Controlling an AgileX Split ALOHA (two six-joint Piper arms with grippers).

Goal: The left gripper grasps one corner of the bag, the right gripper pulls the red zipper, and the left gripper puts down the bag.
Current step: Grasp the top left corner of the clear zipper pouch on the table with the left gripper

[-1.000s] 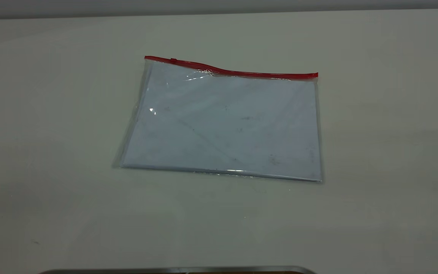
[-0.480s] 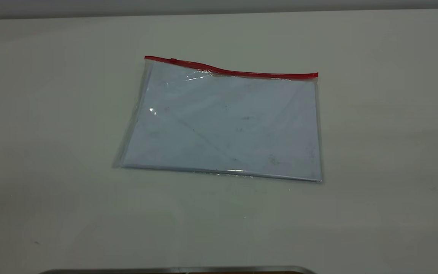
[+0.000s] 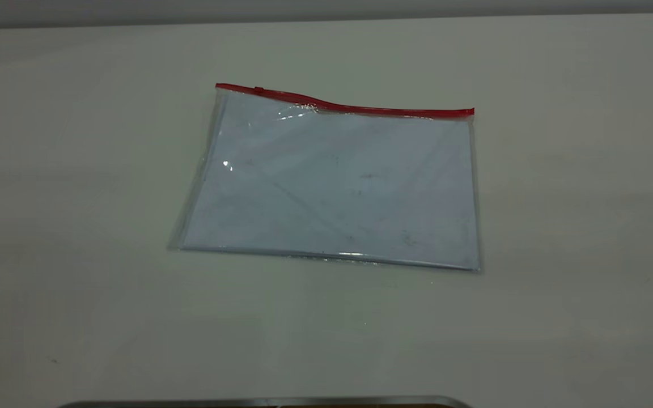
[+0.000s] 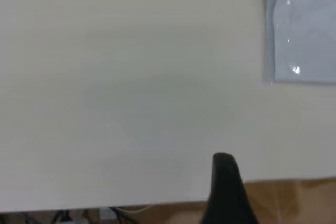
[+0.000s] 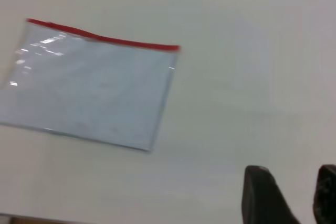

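Note:
The bag (image 3: 332,181) lies flat on the white table, a clear pouch with a white sheet inside. Its red zipper (image 3: 349,107) runs along the far long edge, with the small slider tab (image 3: 258,89) near the left corner of the bag (image 3: 219,86). Neither gripper shows in the exterior view. In the left wrist view only a black part of my left gripper (image 4: 278,187) shows, near the table edge and well away from the bag (image 4: 304,24). My right gripper (image 5: 292,182) hangs open and empty over bare table, far from the bag (image 5: 89,87) and its red zipper (image 5: 105,38).
The white table (image 3: 77,226) stretches wide around the pouch on all sides. A grey metal edge (image 3: 270,402) lies along the near rim in the exterior view. Past the table edge, the left wrist view shows wooden floor (image 4: 299,198).

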